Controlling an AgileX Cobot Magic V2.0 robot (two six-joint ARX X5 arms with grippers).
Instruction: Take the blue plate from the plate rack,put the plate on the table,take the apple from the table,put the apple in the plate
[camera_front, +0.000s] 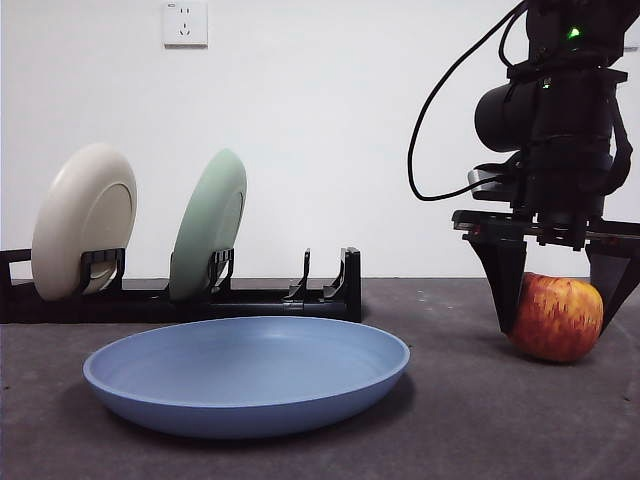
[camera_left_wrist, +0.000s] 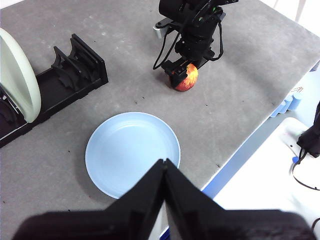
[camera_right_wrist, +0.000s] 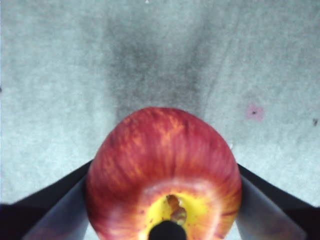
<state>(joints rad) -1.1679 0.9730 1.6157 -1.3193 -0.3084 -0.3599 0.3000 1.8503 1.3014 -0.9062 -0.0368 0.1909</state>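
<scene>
The blue plate (camera_front: 245, 375) (camera_left_wrist: 132, 152) lies flat on the table (camera_front: 460, 420), in front of the plate rack (camera_front: 260, 298) (camera_left_wrist: 75, 70). To its right the apple (camera_front: 558, 318) (camera_left_wrist: 186, 77) (camera_right_wrist: 162, 170) rests on the table. My right gripper (camera_front: 558, 328) (camera_right_wrist: 165, 167) has come down over the apple, and its two jaws press against the apple's opposite sides. My left gripper (camera_left_wrist: 164, 162) is shut and empty, held high above the plate's edge on the side away from the rack.
A pale green plate (camera_front: 210, 225) (camera_left_wrist: 17, 75) and a cream plate (camera_front: 85, 220) stand upright in the rack. The rack's right-hand slots hold nothing. The table's edge (camera_left_wrist: 240, 145) runs close beside the blue plate.
</scene>
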